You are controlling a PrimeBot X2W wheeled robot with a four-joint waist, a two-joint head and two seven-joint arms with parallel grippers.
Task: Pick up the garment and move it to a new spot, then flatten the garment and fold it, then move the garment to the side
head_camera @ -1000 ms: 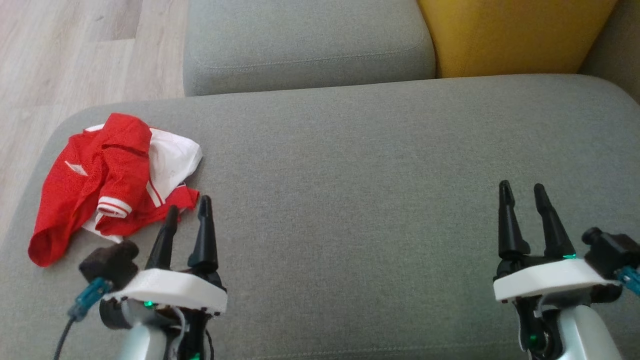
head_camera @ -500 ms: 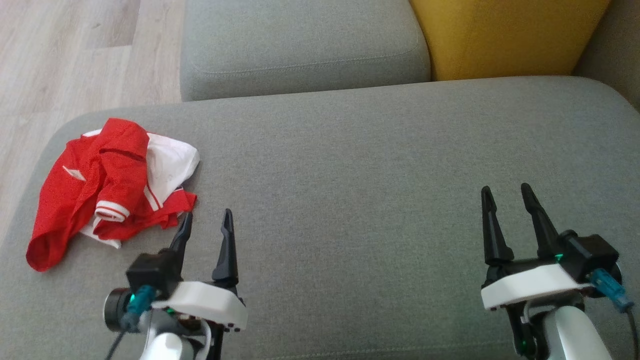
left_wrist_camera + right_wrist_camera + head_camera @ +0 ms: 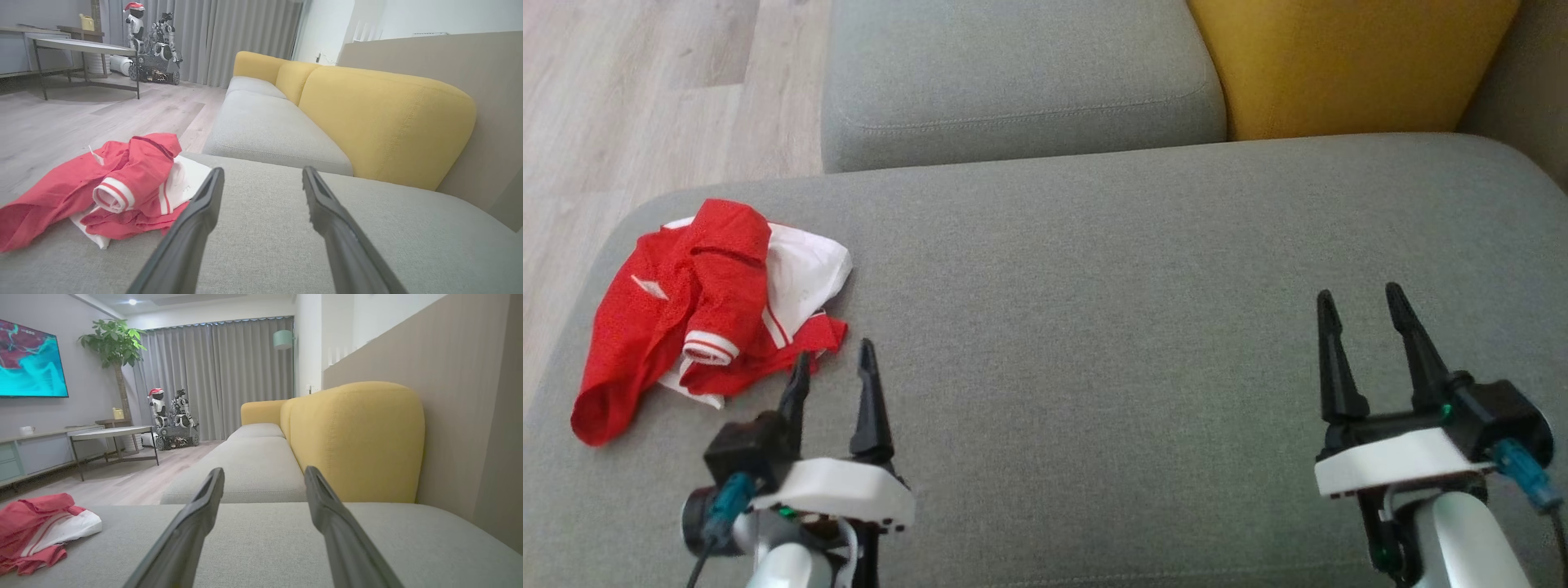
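A crumpled red-and-white shirt (image 3: 698,306) lies at the left end of the grey sofa seat cushion (image 3: 1094,327), close to that cushion's left edge. The left gripper (image 3: 833,349) hovers over the cushion just beside the shirt's near hem, its fingers spread wide and holding nothing. Toward the cushion's right end, the right gripper (image 3: 1360,290) also stands wide apart and empty.

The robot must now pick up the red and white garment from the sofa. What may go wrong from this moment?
1. The garment lies crumpled in layers; the open left claw may pinch only a sleeve, so it lifts bunched.
2. It sits near the left edge of the seat cushion; a push may slide it onto the wooden floor.
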